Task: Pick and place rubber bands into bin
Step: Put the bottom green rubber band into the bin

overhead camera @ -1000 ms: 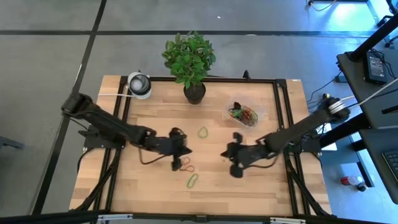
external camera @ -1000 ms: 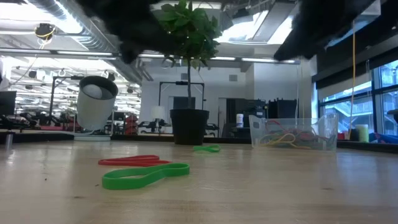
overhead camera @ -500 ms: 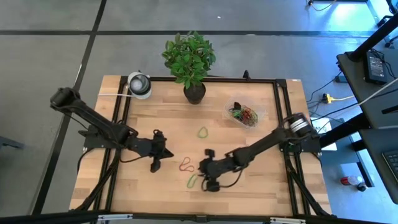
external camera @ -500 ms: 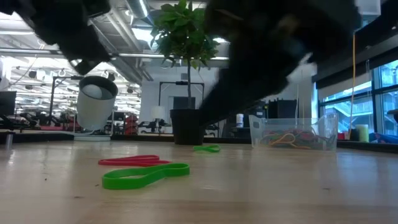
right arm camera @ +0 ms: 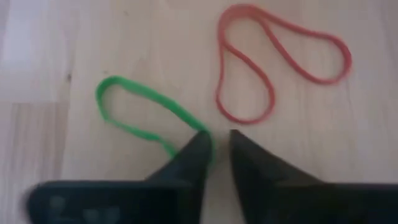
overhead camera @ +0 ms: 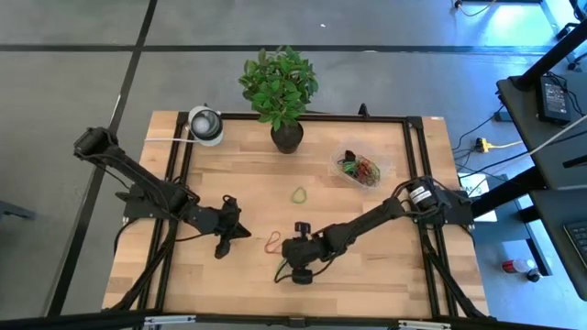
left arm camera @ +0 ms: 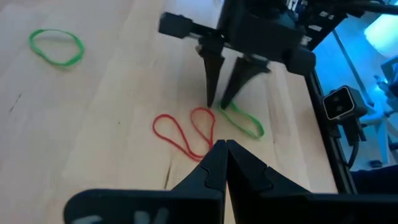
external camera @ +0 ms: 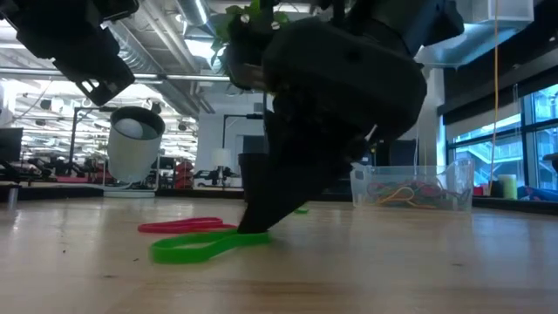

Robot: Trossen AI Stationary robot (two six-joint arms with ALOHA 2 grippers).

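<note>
- Your right pincer (right arm camera: 216, 144) is down at the wooden table (overhead camera: 367, 266), its two fingertips a narrow gap apart and straddling one end of the green rubber band (right arm camera: 140, 115); nothing is lifted.
- Seen from the low camera, that fingertip (external camera: 255, 228) touches the green band's far end where it lies flat on the wood.
- The red rubber band (right arm camera: 277, 59), twisted into two loops, lies just ahead of your right pincer, beside the green one and apart from it.
- Your left pincer (left arm camera: 222, 149) hangs just on the other side of the red band, its fingers pressed together and gripping nothing.
- A second green band (overhead camera: 299, 194) lies farther off, between the pincers and the plant pot (overhead camera: 286, 136).
- The bin (overhead camera: 361, 168) sits well beyond your right pincer, with a tangle of coloured bands inside.
- No brand, label or writing is readable anywhere.
</note>
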